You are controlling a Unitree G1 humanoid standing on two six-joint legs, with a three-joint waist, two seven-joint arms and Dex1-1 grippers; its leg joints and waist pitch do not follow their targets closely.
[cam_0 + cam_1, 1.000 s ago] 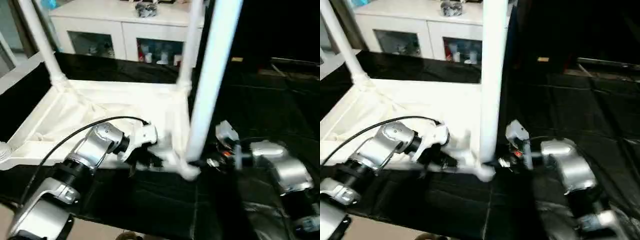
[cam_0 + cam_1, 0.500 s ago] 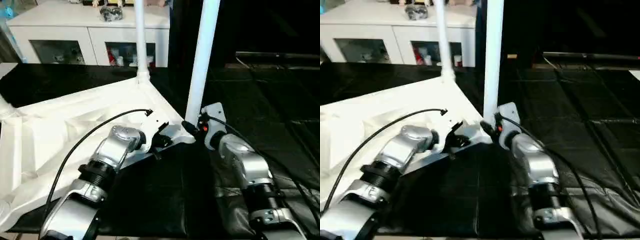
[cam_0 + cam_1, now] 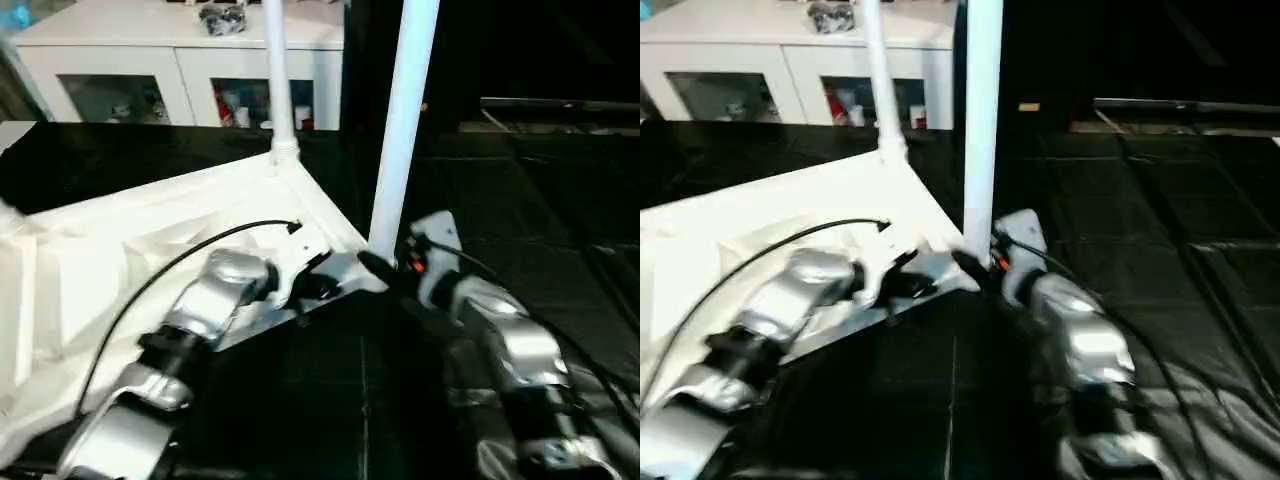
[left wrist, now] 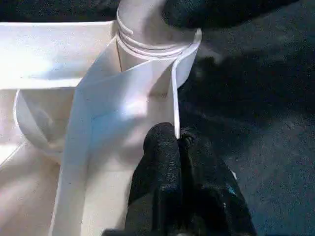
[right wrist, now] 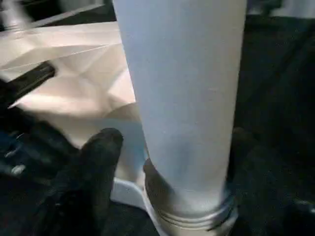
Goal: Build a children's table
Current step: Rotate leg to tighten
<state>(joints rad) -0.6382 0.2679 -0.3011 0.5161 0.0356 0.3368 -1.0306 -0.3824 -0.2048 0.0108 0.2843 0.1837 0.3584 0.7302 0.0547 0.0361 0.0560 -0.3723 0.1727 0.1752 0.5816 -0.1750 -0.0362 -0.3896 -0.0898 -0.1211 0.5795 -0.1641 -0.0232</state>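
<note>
The white table top (image 3: pixel 110 270) lies upside down on a black surface, ribbed side up. Two white legs stand in its corner sockets: a far leg (image 3: pixel 275 80) and a near leg (image 3: pixel 400 130). My left gripper (image 3: pixel 318 283) is shut on the thin rim wall (image 4: pixel 174 113) just beside the near corner socket (image 4: pixel 147 49). My right gripper (image 3: pixel 380 268) sits at the base of the near leg (image 5: pixel 182 98). It is open, with one black finger (image 5: pixel 101 162) on each side of the leg and a small gap showing.
A white cabinet with glass doors (image 3: pixel 180 70) stands behind the work surface. Black padded covering (image 3: pixel 520 200) stretches to the right of the table top. A black cable (image 3: pixel 180 265) runs along my left forearm.
The table top has been turned since a second ago, so it shows at another angle. Both grippers stay at the same near corner, left on the rim, right at the leg's base.
</note>
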